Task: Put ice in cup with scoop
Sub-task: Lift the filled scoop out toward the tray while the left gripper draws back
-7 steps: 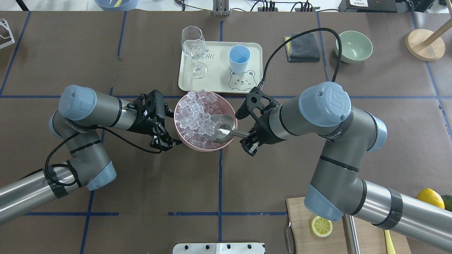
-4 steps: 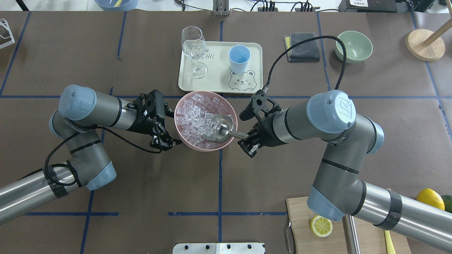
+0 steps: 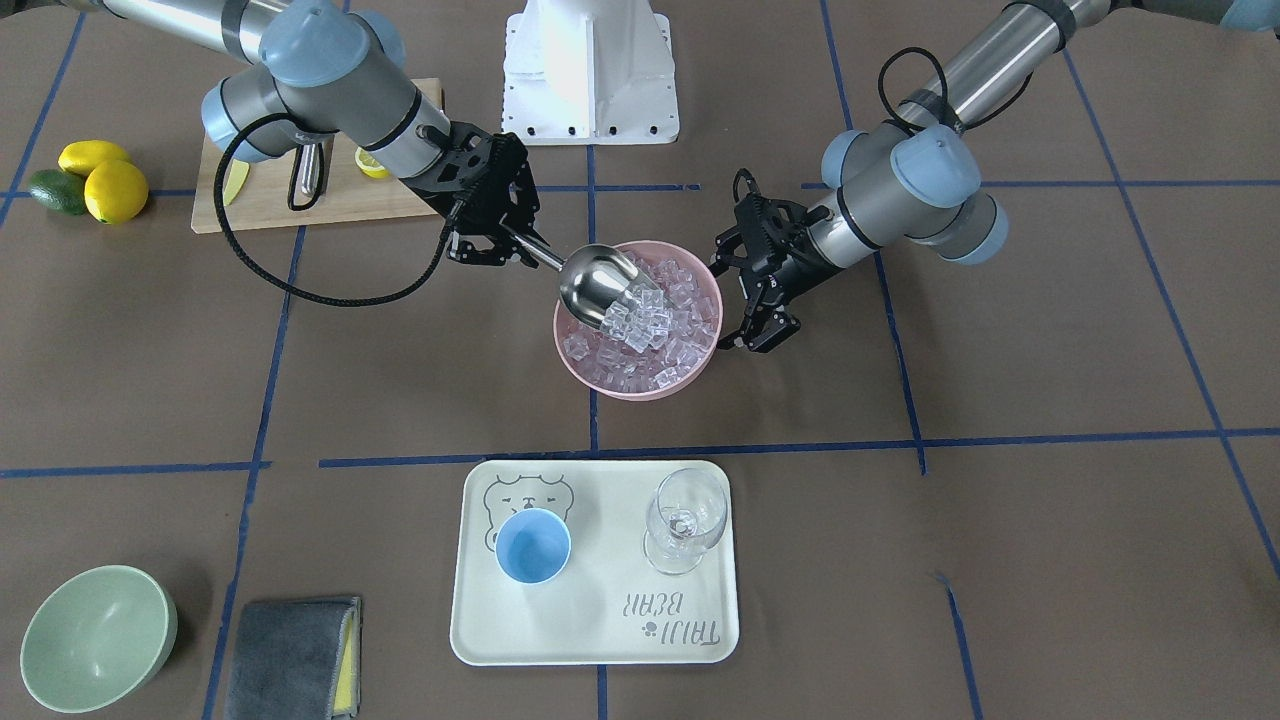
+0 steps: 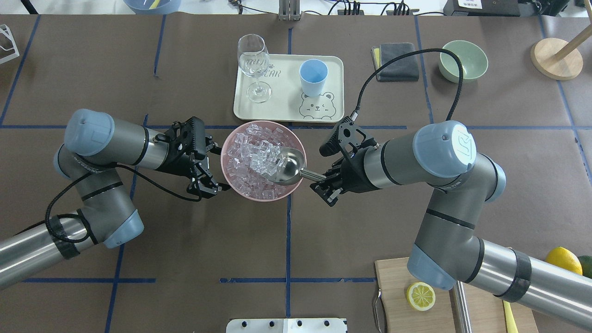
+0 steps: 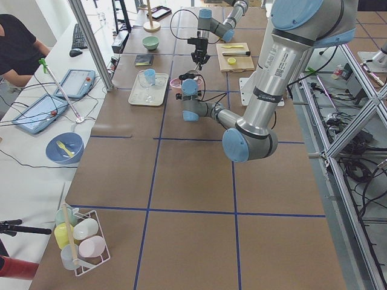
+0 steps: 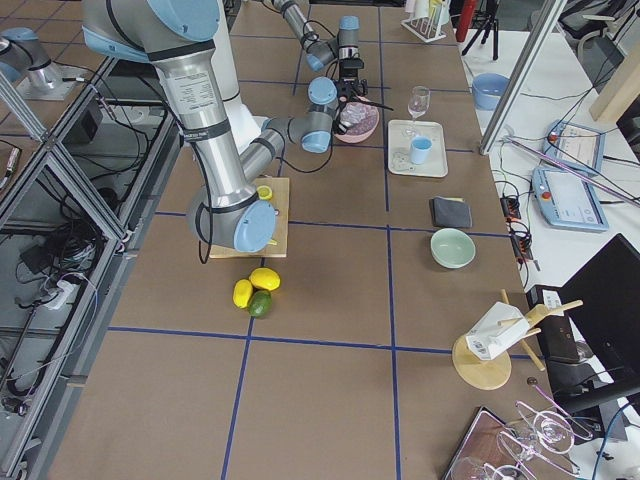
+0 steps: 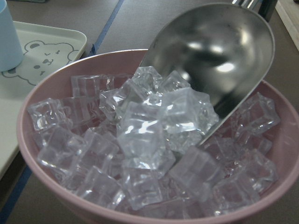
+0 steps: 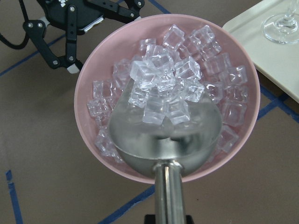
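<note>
The pink bowl [image 4: 231, 178] of ice [image 4: 252, 148] stands at the table's middle. My right gripper [image 4: 325, 181] is shut on the thin handle of the steel scoop [image 4: 287, 169]. The scoop's trough lies in the bowl with several cubes heaped at its mouth [image 8: 161, 91]. The left wrist view shows the scoop [image 7: 219, 51] over the ice [image 7: 140, 140]. My left gripper [image 4: 213, 169] is open, its fingers spread against the bowl's left outer wall. The light-blue cup [image 4: 313, 76] stands empty on the cream tray [image 4: 286, 95], beyond the bowl, and shows in the front view [image 3: 533, 545].
A clear wine glass [image 4: 253, 60] stands on the tray left of the cup. A grey cloth [image 4: 395, 55] and a pale green bowl [image 4: 463, 60] lie at the far right. A cutting board with a lemon half [image 4: 421, 296] is near my right arm's base.
The bowl has slid a little to the left, and my left gripper moved left with it. My right arm's elbow swung right, and cubes have heaped up at the scoop's mouth.
</note>
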